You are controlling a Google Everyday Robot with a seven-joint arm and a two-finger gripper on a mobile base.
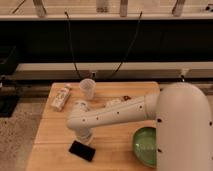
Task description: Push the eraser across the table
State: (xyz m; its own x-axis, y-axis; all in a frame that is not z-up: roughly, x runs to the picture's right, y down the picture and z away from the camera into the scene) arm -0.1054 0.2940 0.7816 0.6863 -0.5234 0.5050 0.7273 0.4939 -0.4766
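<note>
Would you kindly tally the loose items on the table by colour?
Black: 1, the eraser, with the gripper just above its far edge.
Green: 1, the bowl.
Clear: 1, the cup.
Whitish: 2, the lying container and a small object.
Reddish-brown: 1, a small item.
Total: 6.

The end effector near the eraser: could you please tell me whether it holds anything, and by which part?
It does not hold the eraser; whether it holds anything else cannot be told: the end effector sits just above the eraser on the table; the arm hides any other hold.
</note>
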